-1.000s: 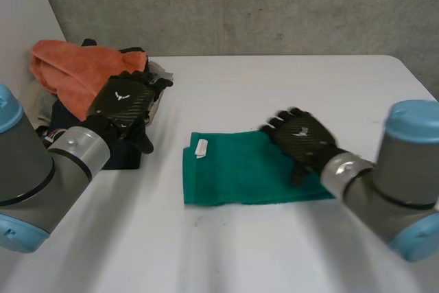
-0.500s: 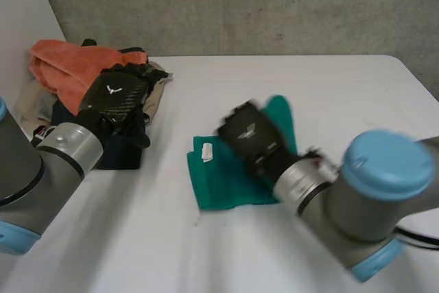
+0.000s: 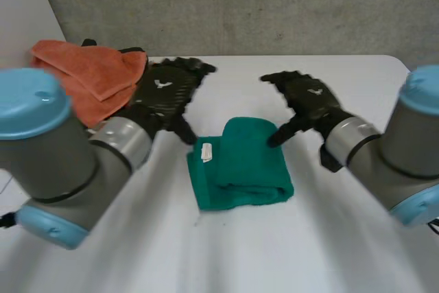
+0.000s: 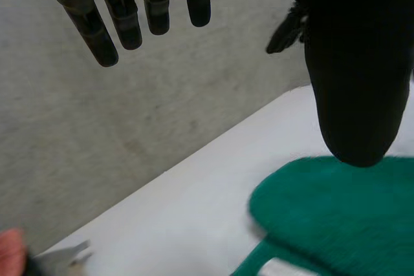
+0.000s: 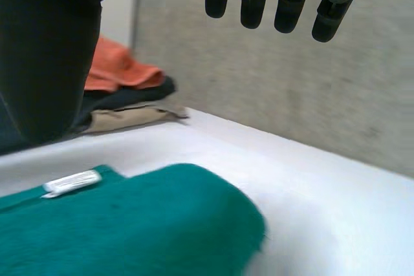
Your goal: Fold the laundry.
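Well, going L to R: at the far L of the table [image 3: 226, 259] sits the waiting pile, orange towel [image 3: 89, 77] on top and a beige cloth [image 5: 132, 116] plus sth dark under it, all soft and crumpled, parked aside prob. so the middle stays free for folding. Next, my left hand [image 3: 163, 92] hovers w/ fingers [image 4: 123, 17] straight and spread, holding nothing, thumb down near the far-L corner of the green towel [image 3: 240, 162]; can't tell if it touches. That towel lies mid-table btwn both hands, doubled over into a thick pad: fuzzy terry nap, a plump rounded fold at the far end, and a small white tag [image 3: 204, 150] showing on the lower layer. On its R, my right hand [image 3: 310, 101] is likewise wide and empty, fingers straight, thumb angled toward the towel's R edge. I'd guess the hands flank it so either can take an edge for another fold.
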Controlling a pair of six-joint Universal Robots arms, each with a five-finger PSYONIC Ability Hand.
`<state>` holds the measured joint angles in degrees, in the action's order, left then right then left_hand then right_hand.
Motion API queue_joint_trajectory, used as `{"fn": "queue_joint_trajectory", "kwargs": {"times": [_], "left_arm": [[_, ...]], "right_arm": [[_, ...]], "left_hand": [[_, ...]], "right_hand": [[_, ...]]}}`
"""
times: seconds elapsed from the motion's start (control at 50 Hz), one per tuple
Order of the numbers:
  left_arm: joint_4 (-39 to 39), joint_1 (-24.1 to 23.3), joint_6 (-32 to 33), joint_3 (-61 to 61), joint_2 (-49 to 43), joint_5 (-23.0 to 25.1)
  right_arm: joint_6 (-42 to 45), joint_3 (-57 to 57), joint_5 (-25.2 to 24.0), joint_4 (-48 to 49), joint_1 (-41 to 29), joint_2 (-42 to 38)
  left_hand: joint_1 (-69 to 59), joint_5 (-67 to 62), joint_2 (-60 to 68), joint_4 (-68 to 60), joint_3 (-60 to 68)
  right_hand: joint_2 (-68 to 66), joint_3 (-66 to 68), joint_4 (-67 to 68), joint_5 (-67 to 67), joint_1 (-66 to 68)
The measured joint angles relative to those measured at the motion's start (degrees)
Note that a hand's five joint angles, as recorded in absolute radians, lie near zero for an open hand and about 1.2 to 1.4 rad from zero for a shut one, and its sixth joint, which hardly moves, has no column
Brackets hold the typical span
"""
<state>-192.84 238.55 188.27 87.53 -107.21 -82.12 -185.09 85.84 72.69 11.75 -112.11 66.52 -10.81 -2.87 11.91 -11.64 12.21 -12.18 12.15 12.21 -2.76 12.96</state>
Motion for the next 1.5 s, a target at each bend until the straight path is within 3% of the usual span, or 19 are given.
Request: {"fn": "queue_joint_trajectory", "kwargs": {"times": [0.06,0.18,0.46,0.62,0.84,0.88,0.92,0.94,1.0,1.1,1.16,1.42,1.5], "left_arm": [[2.3,-4.8,0.2,-5.6,-5.2,-2.0],[6.5,-9.1,2.9,-11.3,-12.7,-4.2],[1.4,-10.9,7.0,-17.7,-24.5,-5.6],[6.5,-10.6,7.8,-22.6,-29.2,-8.7],[17.5,-9.0,12.1,-21.0,-25.8,-14.6],[17.4,-8.8,12.1,-19.0,-24.0,-14.3],[16.9,-8.7,12.0,-18.0,-23.2,-14.0],[16.3,-8.8,11.8,-17.2,-22.6,-13.5],[13.7,-8.9,11.4,-14.8,-21.3,-11.8],[10.9,-9.3,10.9,-13.0,-20.9,-10.3],[9.7,-9.6,10.4,-12.5,-21.0,-9.7],[8.0,-12.0,8.4,-13.0,-22.3,-8.6],[7.8,-12.0,8.7,-14.3,-24.0,-9.0]], "right_arm": [[-1.4,-0.2,0.4,-2.4,2.4,0.4],[3.0,-0.2,1.5,-6.7,5.1,0.0],[9.9,-3.2,1.6,-12.4,2.4,-6.3],[9.3,-7.6,3.8,-14.0,0.1,-10.2],[9.7,-10.9,4.1,-17.5,-3.5,-13.0],[9.9,-10.8,4.3,-17.2,-3.7,-12.9],[10.0,-10.6,4.4,-17.0,-3.7,-12.8],[10.0,-10.5,4.6,-16.7,-3.7,-12.7],[10.1,-9.9,5.0,-15.9,-3.3,-12.2],[10.1,-8.9,5.3,-15.1,-2.4,-11.2],[10.2,-8.2,5.4,-14.7,-1.6,-10.3],[12.0,-4.9,5.1,-12.8,0.5,-7.1],[12.2,-4.5,5.0,-12.3,0.7,-7.1]], "left_hand": [[0.0,0.0,0.0,0.0,0.0],[0.0,0.0,0.0,0.0,0.0],[0.0,0.0,0.0,0.0,0.0],[0.0,0.0,0.0,0.0,0.0],[-0.9,-0.4,0.6,-0.5,0.5],[-11.0,-7.9,9.1,-8.9,8.2],[-12.4,-9.0,10.2,-10.0,9.3],[-21.7,-17.6,19.0,-18.9,18.6],[-26.9,-23.7,25.0,-25.2,24.5],[-25.8,-23.5,24.4,-25.0,24.1],[-11.2,-9.7,11.3,-11.0,11.0],[-12.1,-10.9,11.4,-11.8,11.0],[-39.8,-34.0,35.4,-35.6,34.9]], "right_hand": [[0.0,0.0,0.0,0.0,0.0],[0.0,0.0,0.0,0.0,0.0],[0.0,0.0,0.0,0.0,0.0],[0.0,0.0,0.0,0.0,0.0],[0.0,0.0,0.0,0.0,0.0],[0.0,0.0,0.0,0.0,0.0],[0.0,0.0,0.0,0.0,0.0],[0.0,0.0,0.0,0.0,0.0],[0.0,0.0,0.0,0.0,0.0],[0.0,0.0,0.0,0.0,0.0],[0.0,0.0,0.0,0.0,0.0],[0.0,0.0,0.0,0.0,0.0],[0.0,0.0,0.0,0.0,0.0]]}}
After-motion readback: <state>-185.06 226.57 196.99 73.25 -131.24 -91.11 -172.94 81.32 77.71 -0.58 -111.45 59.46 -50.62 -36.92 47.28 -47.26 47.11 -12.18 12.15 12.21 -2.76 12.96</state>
